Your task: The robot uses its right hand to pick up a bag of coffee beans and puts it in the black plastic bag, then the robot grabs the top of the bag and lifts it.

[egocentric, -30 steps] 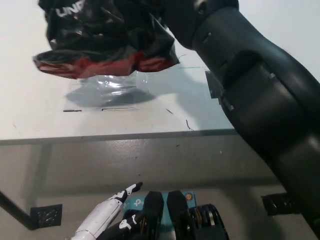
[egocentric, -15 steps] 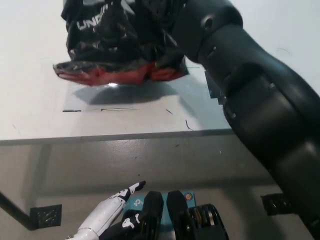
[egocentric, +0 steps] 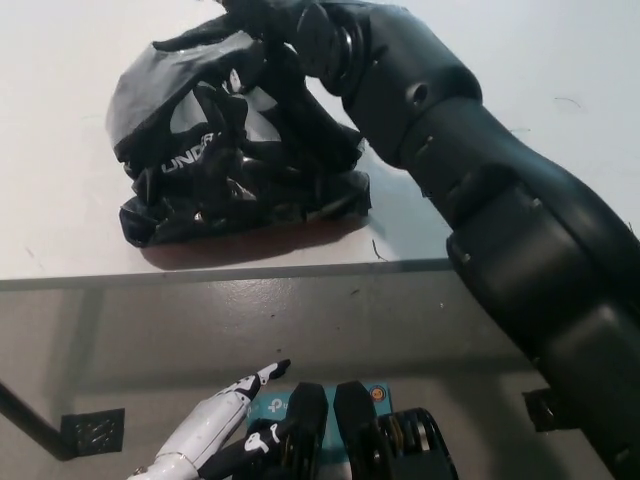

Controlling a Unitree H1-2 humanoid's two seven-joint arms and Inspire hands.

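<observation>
The black plastic bag (egocentric: 225,160), crumpled and with white lettering, sits on the white table (egocentric: 60,230) near its front edge. My black right hand (egocentric: 275,25) is at the bag's top, fingers open on the gathered plastic, with the arm running down to the bottom right. No bag of coffee beans shows; only a reddish tint lies along the bag's base. My white left hand (egocentric: 210,430) rests low at the bottom left, below the table edge, fingers stretched out and holding nothing.
The table's front edge (egocentric: 300,272) crosses the picture below the bag. Under it is grey floor with a black table leg and a black foot plate (egocentric: 92,430) at the lower left.
The bag hung above the table with a red underside and a shadow beneath it. It has come down and towards the front edge and now rests on the table. The left hand has stayed put.
</observation>
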